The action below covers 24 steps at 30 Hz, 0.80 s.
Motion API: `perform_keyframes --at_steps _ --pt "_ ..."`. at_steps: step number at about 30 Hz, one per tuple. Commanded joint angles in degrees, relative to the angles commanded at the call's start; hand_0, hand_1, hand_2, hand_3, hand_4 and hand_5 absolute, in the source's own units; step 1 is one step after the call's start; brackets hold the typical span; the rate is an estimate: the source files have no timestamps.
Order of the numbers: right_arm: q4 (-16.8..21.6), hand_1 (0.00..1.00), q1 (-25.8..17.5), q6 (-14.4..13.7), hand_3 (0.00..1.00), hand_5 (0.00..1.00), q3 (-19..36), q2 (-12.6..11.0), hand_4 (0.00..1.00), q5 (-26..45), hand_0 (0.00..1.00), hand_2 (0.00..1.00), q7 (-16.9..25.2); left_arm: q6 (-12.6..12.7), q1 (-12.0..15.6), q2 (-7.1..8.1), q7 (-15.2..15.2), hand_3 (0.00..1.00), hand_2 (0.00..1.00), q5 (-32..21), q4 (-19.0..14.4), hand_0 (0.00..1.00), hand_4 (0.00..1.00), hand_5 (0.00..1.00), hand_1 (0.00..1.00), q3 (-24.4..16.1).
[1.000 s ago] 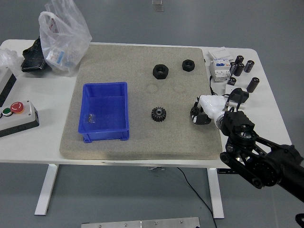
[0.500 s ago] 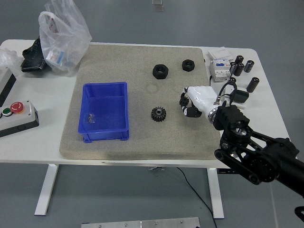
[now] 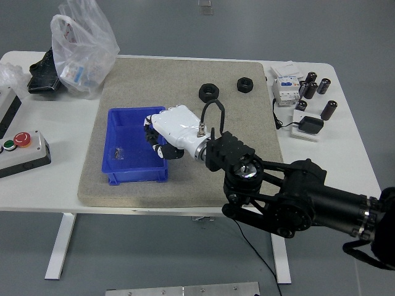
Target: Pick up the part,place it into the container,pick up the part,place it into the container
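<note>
Blue container (image 3: pixel 137 145) | right hand (image 3: pixel 165 134) above its right edge | fingers curled, contents unclear

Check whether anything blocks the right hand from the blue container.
Nothing visible does. The right hand is already over the right rim of the blue container, fingers curled. What they hold, if anything, is hidden. The bin's interior looks nearly empty.

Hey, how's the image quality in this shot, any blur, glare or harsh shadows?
Head view: lighting is even and soft, shadows faint; the right hand over the blue container looks sharp, with a slight sheen on its white shell; the plastic bag shows mild glare; the nuts are crisp.
</note>
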Motion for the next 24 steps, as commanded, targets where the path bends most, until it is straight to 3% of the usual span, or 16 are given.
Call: perform_keyframes --at_steps 5,6,10,11,17,18,24 --pt "-1.62 0.370 0.67 -0.81 0.443 0.049 -1.08 1.50 0.149 -0.47 0.223 0.225 0.19 0.01 0.00 0.09 0.09 0.626 0.531 -0.01 0.00 0.665 0.623 0.238 0.477 0.03" --pt "-1.84 0.361 0.68 -0.98 0.801 0.046 -1.14 1.58 0.161 -0.45 0.217 0.215 0.23 0.00 0.01 0.09 0.11 0.626 0.531 0.02 0.00 0.665 0.623 0.239 0.477 0.03" --pt "-2.86 0.361 0.40 -1.62 0.801 0.046 -1.32 1.85 0.161 0.12 0.217 0.215 0.24 -0.01 0.06 0.07 0.13 0.626 0.531 0.09 0.00 0.665 0.623 0.239 0.477 0.02" --pt "-2.98 0.382 0.33 -1.70 0.818 0.062 -1.32 1.86 0.261 0.32 0.229 0.226 0.26 -0.01 0.05 0.07 0.12 0.626 0.531 0.07 0.00 0.665 0.624 0.239 0.477 0.05" --pt "-3.38 0.382 -0.04 -1.99 0.818 0.062 -1.18 1.71 0.261 1.57 0.229 0.226 0.32 -0.02 -0.04 0.08 0.06 0.626 0.531 0.12 0.00 0.665 0.624 0.239 0.477 0.10" --pt "-3.39 0.388 -0.08 -2.00 0.820 0.158 -1.12 1.67 0.358 1.72 0.215 0.233 0.32 -0.02 -0.06 0.08 0.05 0.626 0.531 0.16 0.00 0.665 0.624 0.240 0.477 0.08" --pt "-2.63 0.388 -1.25 -2.17 0.809 0.168 2.51 0.07 0.367 1.21 0.210 0.234 0.05 -0.03 0.00 0.06 -0.02 0.626 0.531 0.19 0.00 0.665 0.624 0.241 0.476 0.13"
